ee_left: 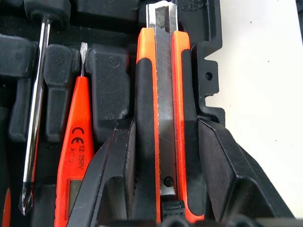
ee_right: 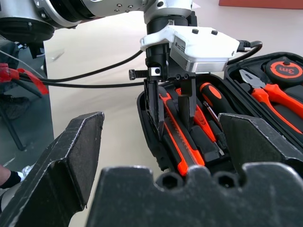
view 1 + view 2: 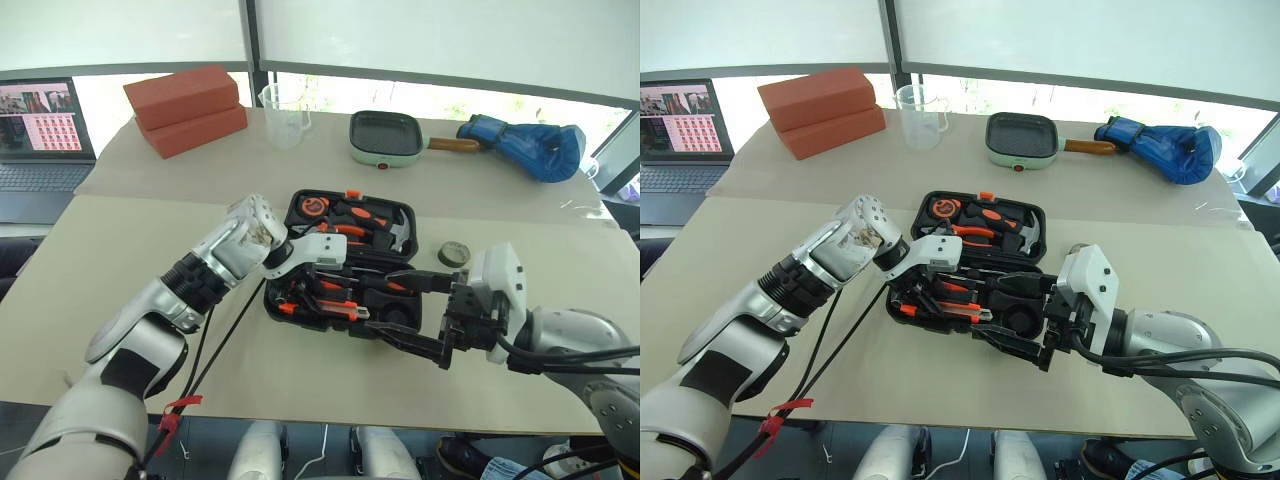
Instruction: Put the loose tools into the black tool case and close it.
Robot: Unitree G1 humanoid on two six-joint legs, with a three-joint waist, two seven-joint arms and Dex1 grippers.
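The left tool [image 2: 171, 111] reaches down into the near half of the black tool case [image 3: 300, 212], its two fingers [image 1: 118, 179] set on either side of the orange-and-black utility knife [image 1: 163, 118] and pinching it along its length. The knife lies in the slot at the case's outer edge; its rear end is cut off by the frame in the left wrist view. Just beside it sits the small slim orange tester screwdriver [image 1: 75, 156], and past that a long bare screwdriver shaft [image 1: 35, 109] whose handle is out of frame. The right tool [image 3: 415, 312] hovers spread wide at the case's near right corner, holding nothing and covering part of the lower tray. The case lies open on the tabletop [image 3: 120, 290]. A small round tin or lid [image 3: 455, 254] rests on the tabletop just right of the case, partly behind the right wrist.
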